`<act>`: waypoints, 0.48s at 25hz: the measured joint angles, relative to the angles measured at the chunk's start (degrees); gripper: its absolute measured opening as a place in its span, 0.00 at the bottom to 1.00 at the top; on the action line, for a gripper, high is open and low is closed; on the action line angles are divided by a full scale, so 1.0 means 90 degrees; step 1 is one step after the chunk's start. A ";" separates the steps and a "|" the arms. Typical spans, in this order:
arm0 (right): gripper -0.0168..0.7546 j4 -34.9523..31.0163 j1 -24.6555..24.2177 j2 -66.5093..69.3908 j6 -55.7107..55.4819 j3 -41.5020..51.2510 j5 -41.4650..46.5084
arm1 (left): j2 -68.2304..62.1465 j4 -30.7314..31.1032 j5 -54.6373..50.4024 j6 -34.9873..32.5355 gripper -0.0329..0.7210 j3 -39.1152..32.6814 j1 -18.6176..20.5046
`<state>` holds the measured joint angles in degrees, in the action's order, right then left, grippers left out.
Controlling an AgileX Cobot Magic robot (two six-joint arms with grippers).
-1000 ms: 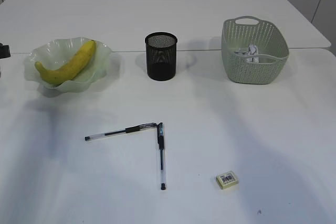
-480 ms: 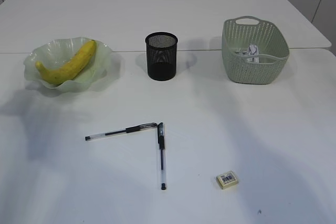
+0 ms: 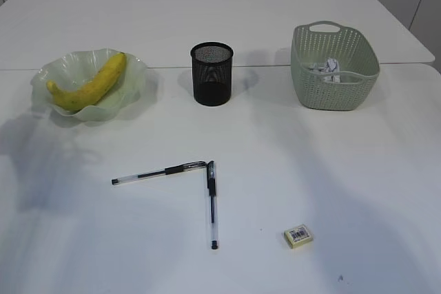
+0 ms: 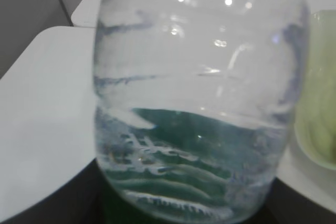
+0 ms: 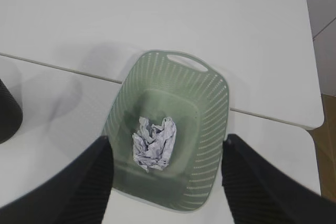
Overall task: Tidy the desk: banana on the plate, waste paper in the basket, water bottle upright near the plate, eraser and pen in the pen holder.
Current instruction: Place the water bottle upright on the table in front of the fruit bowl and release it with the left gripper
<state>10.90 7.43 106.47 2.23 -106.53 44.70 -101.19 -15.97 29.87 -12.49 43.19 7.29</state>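
**Bottle held in left claw, right claw empty over basket**

Left claw: wrist cam is almost fully filled by the water bottle (image 4: 199, 98), clear plastic with the dark green label at the lower part of the view. It sits right against the claw base between the jaws, jaws part-way closed around it, so grasping the bottle. Fingers themselves partly visible. Pale green plate (image 4: 317, 93) edge shows just right of the bottle; white desk (image 4: 42, 119) to its left. This claw and the bottle are outside the exterior cam.

Right claw (image 5: 165, 182): jaws spread wide, nothing between them, released. Directly below it is the sage green basket (image 5: 210, 108), with the crumpled waste paper (image 5: 153, 142) lying on the basket floor between the two dark fingers (image 5: 79, 182). Pen holder (image 5: 8, 111) edge is at far left of the claw's view.

Exterior cam:
- banana (image 3: 89, 84) lies in the plate (image 3: 52, 70)
- pen holder (image 3: 211, 74) stands upright, well left of the right claw's basket (image 3: 334, 67)
- two pens (image 3: 211, 201) flat on the desk, ends touching in an L
- eraser (image 3: 298, 236) flat on the desk, apart from the pens, well clear of both claws
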 joint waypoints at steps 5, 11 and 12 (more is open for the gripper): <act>0.65 0.0040 0.0000 0.0000 0.0000 0.0000 -0.0045 | -0.0240 0.0571 0.0690 0.0553 0.54 0.0000 0.0000; 0.65 0.0152 0.0000 0.0000 0.0000 0.0000 -0.0198 | -0.0796 0.0865 0.1696 0.1199 0.54 0.0022 0.0000; 0.65 0.0169 0.0000 0.0000 0.0000 0.0000 -0.0206 | -0.0886 0.0899 0.1835 0.1315 0.54 0.0022 0.0000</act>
<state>12.42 7.43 106.47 2.23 -106.53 42.85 -109.16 -7.88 46.39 -0.65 43.39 7.29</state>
